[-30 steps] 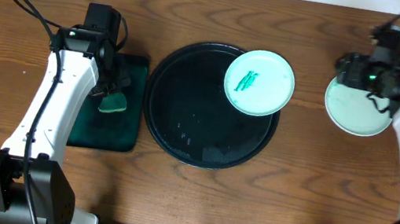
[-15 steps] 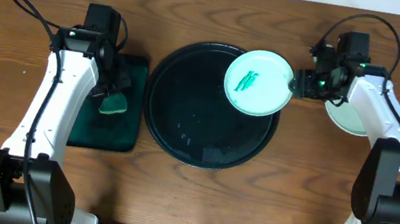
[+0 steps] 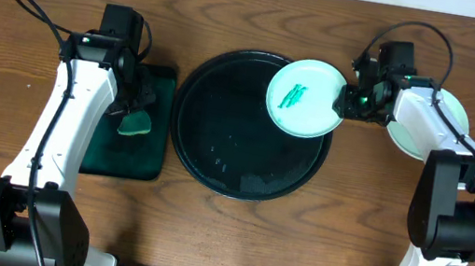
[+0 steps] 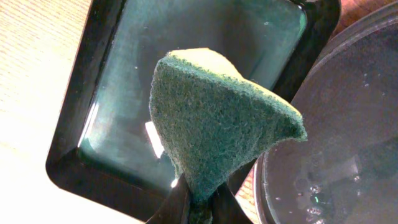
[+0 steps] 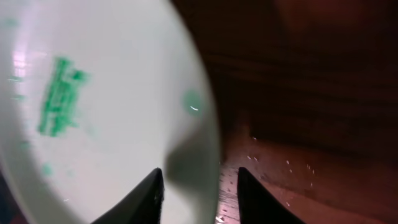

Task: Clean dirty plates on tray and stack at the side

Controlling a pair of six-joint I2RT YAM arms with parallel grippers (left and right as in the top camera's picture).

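Note:
A light turquoise plate (image 3: 304, 100) with a green smear (image 3: 294, 95) rests on the upper right rim of the round black tray (image 3: 216, 149). My right gripper (image 3: 346, 100) is at that plate's right edge. In the right wrist view the plate (image 5: 93, 93) has its rim between the fingers of the right gripper (image 5: 198, 183), open, with a gap still showing at the outer finger. Another pale plate (image 3: 411, 140) lies on the table to the right, partly under the arm. My left gripper (image 3: 134, 108) is shut on a green sponge (image 4: 217, 118) above the dark green tray (image 3: 145, 152).
The rectangular dark green tray (image 4: 124, 62) sits close against the left side of the black tray (image 4: 348, 124), whose surface carries water droplets. Cables loop above both arms near the table's back edge. Bare wooden table (image 3: 202, 241) shows in front of the trays.
The right arm swung left from over the side plate to the rim of the smeared plate on the tray, and its jaws narrowed. The left arm and sponge stayed still.

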